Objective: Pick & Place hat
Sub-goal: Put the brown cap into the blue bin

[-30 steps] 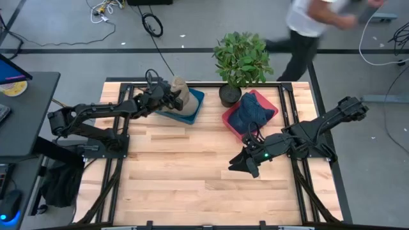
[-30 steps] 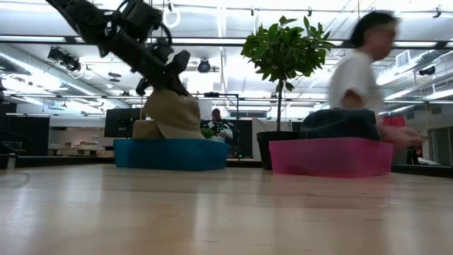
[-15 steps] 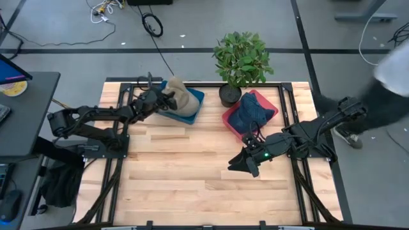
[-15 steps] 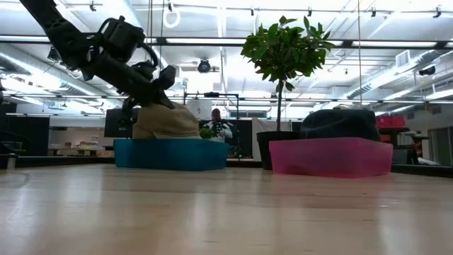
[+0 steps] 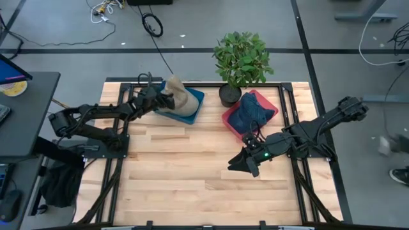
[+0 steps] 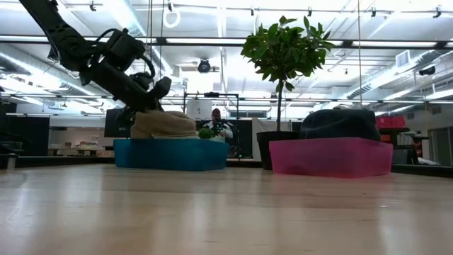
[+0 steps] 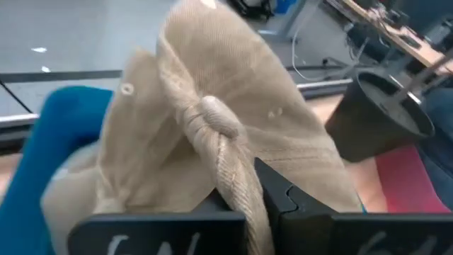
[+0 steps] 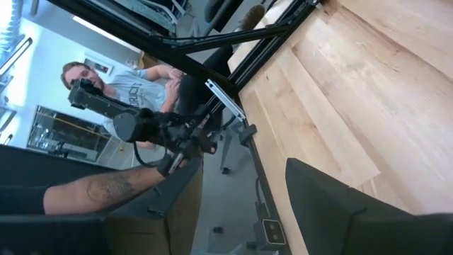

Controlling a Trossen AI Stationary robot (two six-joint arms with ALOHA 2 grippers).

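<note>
A beige hat [image 5: 181,99] with a knotted cord lies in the blue bin [image 5: 194,106] at the far left of the table; the low view shows it slumped on the bin [image 6: 164,125]. My left gripper [image 5: 165,101] is shut on the hat at its left side, above the bin [image 6: 170,154]. My right gripper [image 5: 238,165] is open and empty, high over the table right of the middle. A dark blue hat [image 5: 249,112] lies in the pink bin [image 5: 268,102]. My left gripper pinches the beige hat's cloth together with its cord [image 7: 230,177], just below the cord's knot, between its two fingers [image 7: 279,195]. The fingers come from the table's left, slanting down. The hat rests on the blue bin, slack and slumped.
A potted plant [image 5: 241,59] stands at the far edge between the two bins. Black frame rails [image 5: 291,121] run along the table's sides. Bare wooden table [image 5: 185,172] lies toward the near edge. A person sits beyond the table in the right wrist view [image 8: 134,88].
My left gripper has gone down and a little toward the table's left edge, still shut on the beige hat. The hat, which stood tall above the blue bin, has sunk and now lies low and slumped on it. A person has walked off behind the table's right side.
</note>
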